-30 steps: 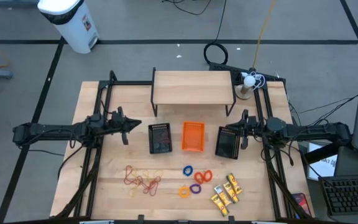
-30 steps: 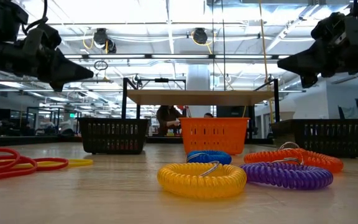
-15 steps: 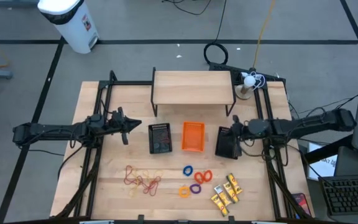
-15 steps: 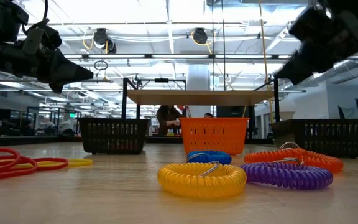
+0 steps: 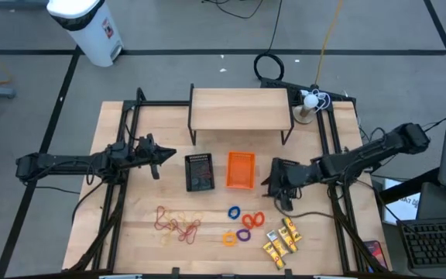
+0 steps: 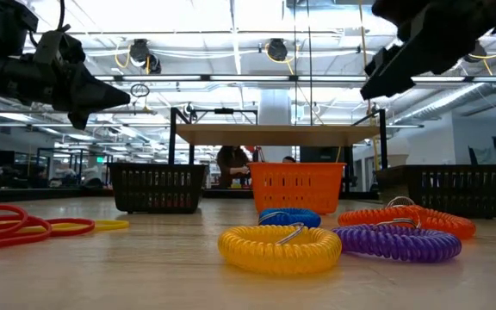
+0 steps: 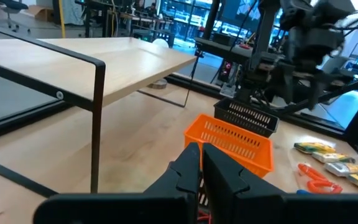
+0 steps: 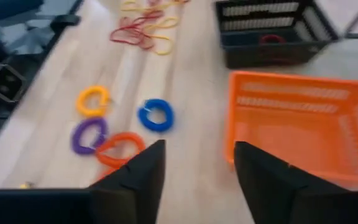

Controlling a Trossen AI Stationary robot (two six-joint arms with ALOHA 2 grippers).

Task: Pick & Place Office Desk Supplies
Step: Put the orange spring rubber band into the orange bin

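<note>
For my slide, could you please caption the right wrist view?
Open right gripper above the table beside the orange tray, facing coiled rings.

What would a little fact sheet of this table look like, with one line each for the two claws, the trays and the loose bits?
left claw: shut, empty, hovering beside the left black tray
right claw: open, empty, above the table near the right black tray, facing the orange tray
left black tray contents: one red band visible inside
orange tray contents: looks empty
rubber bands: loose pile, front left of table
coil rings: blue, orange, yellow, purple, front centre
yellow packets: front right cluster
wooden shelf: behind the trays
</note>
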